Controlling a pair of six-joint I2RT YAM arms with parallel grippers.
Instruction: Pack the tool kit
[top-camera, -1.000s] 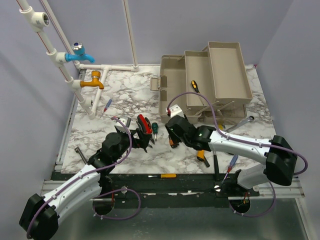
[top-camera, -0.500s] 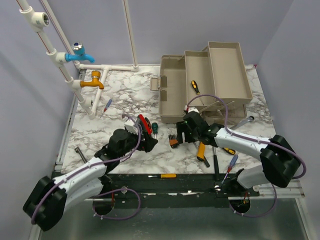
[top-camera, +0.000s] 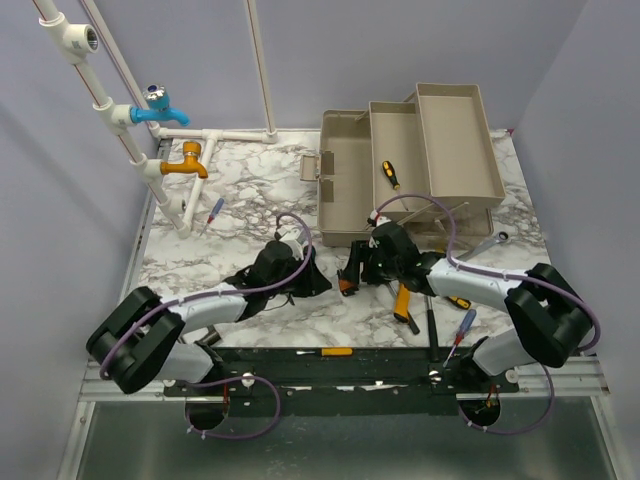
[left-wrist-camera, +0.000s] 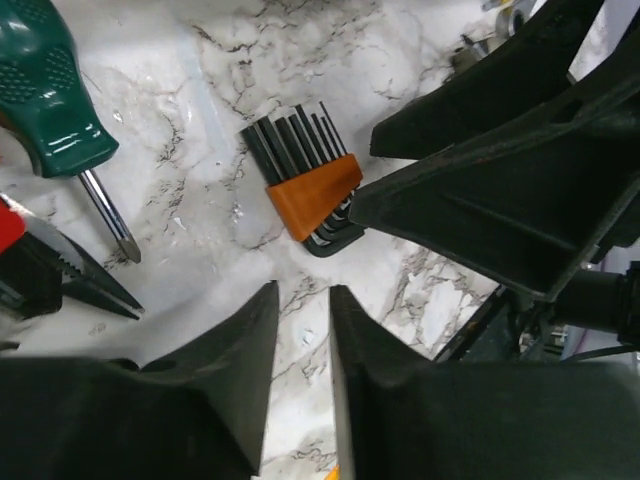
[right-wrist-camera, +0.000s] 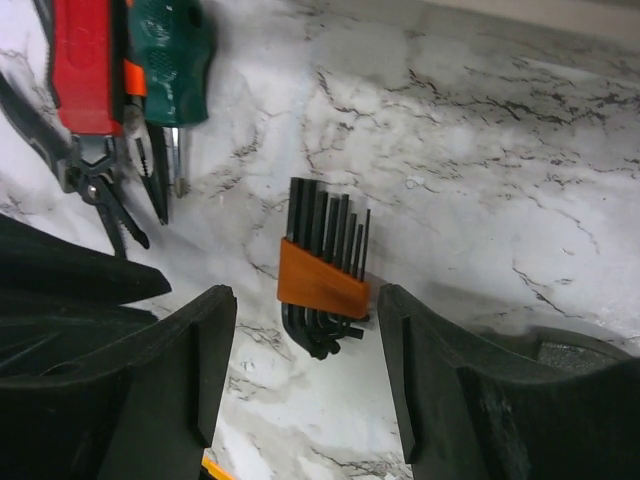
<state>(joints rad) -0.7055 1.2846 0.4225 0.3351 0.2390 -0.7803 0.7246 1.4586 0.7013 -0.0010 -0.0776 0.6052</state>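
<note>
Fingers (right-wrist-camera: 190, 390) of the right gripper (right-wrist-camera: 305, 375) are spread wide, one on each side of the hex key set (right-wrist-camera: 323, 272), poised over it and gripping nothing. Opposite, the left gripper (left-wrist-camera: 303, 335) points at the very same set, its fingers (left-wrist-camera: 240, 380) drawn in to a narrow gap with nothing between them. From the left wrist, the right gripper's dark fingers loom just beyond the keys.

Now the set itself: a fan of black L-shaped keys, graded long to short, clipped into an orange holder. It lies flat on the marble table (top-camera: 250, 180), near the front wall of the toolbox (top-camera: 345, 205). Any marking on the holder is too small to read.

Close by on the left arm's side, a green-handled screwdriver (right-wrist-camera: 170, 50) and red-handled pliers (right-wrist-camera: 90, 70) lie side by side.

The toolbox sits open at the far right of the table. It is beige, with its trays (top-camera: 455, 140) folded out in steps, and a yellow-and-black screwdriver (top-camera: 390, 174) rests in the middle tray. A wrench (top-camera: 490, 243) and a red-and-blue screwdriver (top-camera: 463, 325) lie loose on the marble beside the right arm. A yellow-handled screwdriver (top-camera: 335, 351) rests on the dark strip at the near edge.
</note>
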